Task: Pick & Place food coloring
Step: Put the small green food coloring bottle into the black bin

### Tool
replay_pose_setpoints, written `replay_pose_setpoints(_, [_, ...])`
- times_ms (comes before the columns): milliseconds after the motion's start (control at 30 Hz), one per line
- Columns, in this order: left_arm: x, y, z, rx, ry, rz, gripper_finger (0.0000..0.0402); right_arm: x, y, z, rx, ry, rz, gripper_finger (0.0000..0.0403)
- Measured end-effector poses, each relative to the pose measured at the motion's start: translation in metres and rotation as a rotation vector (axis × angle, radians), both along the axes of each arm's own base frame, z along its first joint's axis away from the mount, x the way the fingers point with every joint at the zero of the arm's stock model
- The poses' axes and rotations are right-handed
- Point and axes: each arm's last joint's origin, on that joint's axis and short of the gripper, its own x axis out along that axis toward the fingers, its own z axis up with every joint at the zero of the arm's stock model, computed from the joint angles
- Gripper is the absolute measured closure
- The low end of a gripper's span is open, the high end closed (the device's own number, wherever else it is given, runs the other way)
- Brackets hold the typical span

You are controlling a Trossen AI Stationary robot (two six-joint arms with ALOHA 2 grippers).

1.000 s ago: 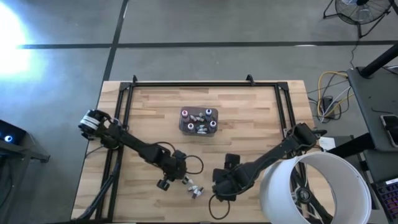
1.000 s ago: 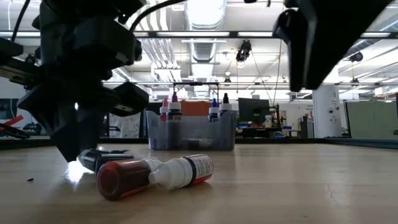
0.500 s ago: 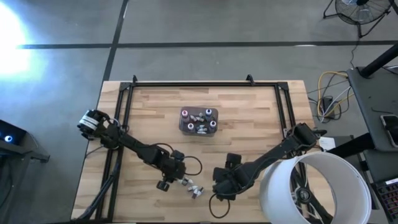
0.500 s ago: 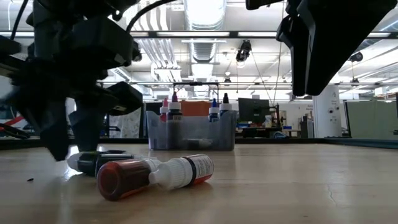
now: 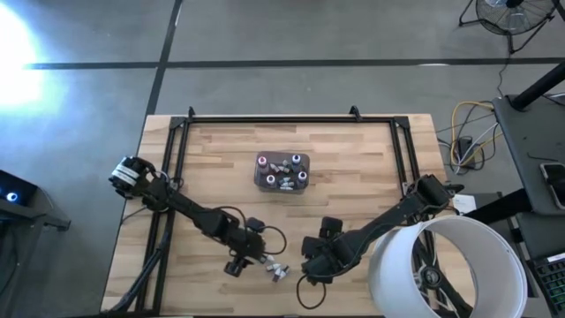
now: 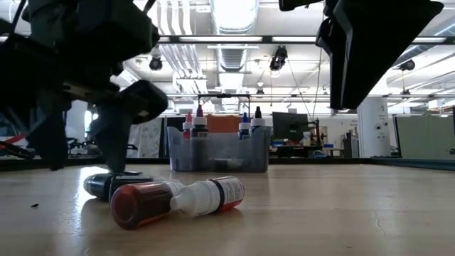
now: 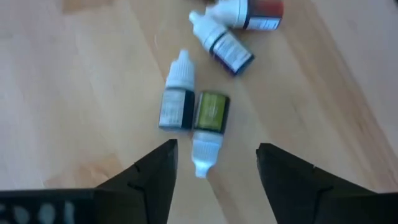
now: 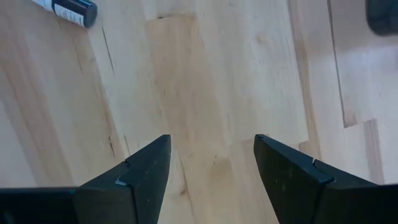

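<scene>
Fingers of the left gripper (image 7: 211, 165) stand apart and hold nothing, and a green-labelled bottle (image 7: 208, 129) lies on its side on the table (image 5: 353, 168) just beyond their tips, touching a dark-labelled bottle (image 7: 177, 99). Two more bottles lie a little farther off. All four are loose near the front edge, left of centre. The grey tub (image 5: 281, 171) with bottles already inside stands far from them, near the middle. The right gripper (image 8: 210, 163) waits open and empty to the right. I judge that the step in hand is picking a loose bottle. The next move needs the fingers to come down around one bottle only, then carry it to the tub.
</scene>
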Motion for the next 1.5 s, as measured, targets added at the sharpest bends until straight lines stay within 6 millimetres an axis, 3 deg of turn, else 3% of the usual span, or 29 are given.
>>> replay_pose_setpoints(100, [0.003, -0.001, 0.003, -0.003, -0.027, -0.014, 0.0204, 0.000, 0.000, 0.000, 0.000, -0.001, 0.000, 0.0179])
replay_pose_setpoints(433, [0.007, -0.003, -0.014, 0.014, 0.006, -0.014, 0.0222, 0.001, 0.000, 0.000, 0.003, -0.005, 0.000, 0.0179])
replay_pose_setpoints(767, [0.007, -0.002, -0.014, 0.044, -0.004, 0.010, 0.0321, 0.001, 0.001, 0.000, -0.028, -0.019, 0.027, 0.0180])
replay_pose_setpoints(900, [0.006, -0.001, -0.014, 0.078, -0.002, 0.024, 0.0361, -0.002, 0.001, 0.009, -0.076, -0.064, 0.062, 0.0189])
replay_pose_setpoints(1067, [0.004, 0.008, -0.007, 0.088, 0.038, 0.124, 0.0380, -0.007, -0.002, 0.019, -0.128, -0.083, 0.088, 0.0211])
replay_pose_setpoints(1167, [0.005, 0.014, 0.014, 0.099, 0.038, 0.260, 0.0380, -0.016, -0.003, 0.035, -0.193, -0.140, 0.091, 0.0227])
replay_pose_setpoints(1333, [0.010, 0.031, 0.081, 0.147, -0.118, 0.468, 0.0380, -0.030, -0.013, 0.058, -0.224, -0.157, 0.096, 0.0247])
replay_pose_setpoints(1500, [0.025, 0.075, 0.138, 0.225, -0.319, 0.713, 0.0380, -0.037, -0.021, 0.068, -0.295, -0.195, 0.106, 0.0254])
